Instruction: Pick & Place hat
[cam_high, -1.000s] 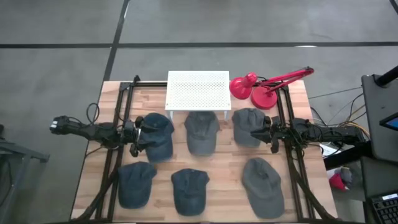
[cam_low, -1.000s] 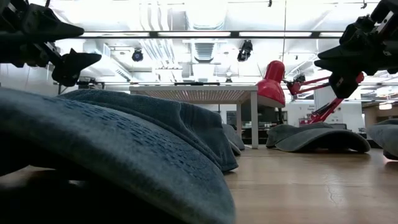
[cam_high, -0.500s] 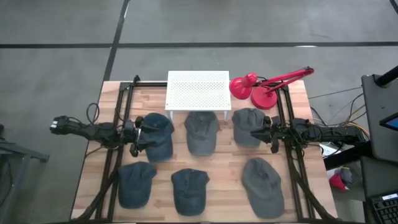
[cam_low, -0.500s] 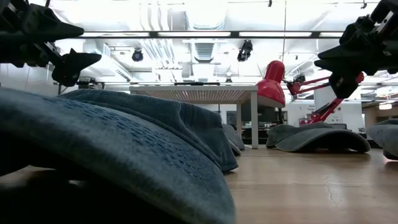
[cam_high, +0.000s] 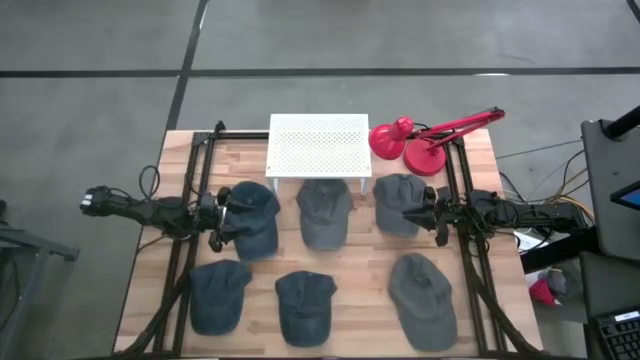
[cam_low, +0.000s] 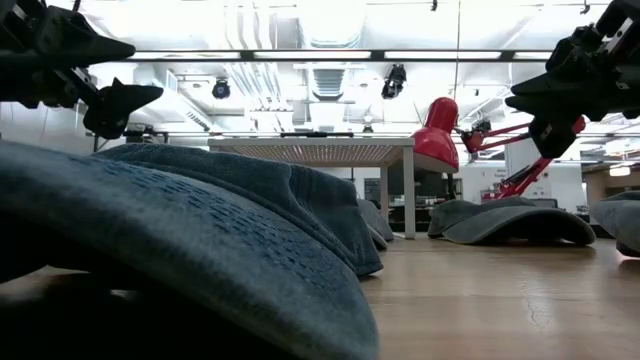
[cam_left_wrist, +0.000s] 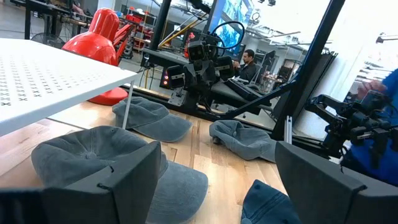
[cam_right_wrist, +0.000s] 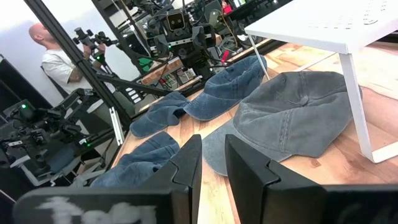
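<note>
Both arms level above hats (cam_high: 323, 215)

Filling the low view's foreground, a blurred blue cap (cam_low: 180, 260), hiding the table behind. Overhanging the middle grey cap's (cam_high: 324, 212) crown, the white perforated stand (cam_high: 318, 145).

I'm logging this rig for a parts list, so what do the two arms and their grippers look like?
Both arms are dark, near black, slim and jointed, with thin black cables looped alongside. The left gripper and right gripper each have two dark angular fingers. No markings are legible.
</note>
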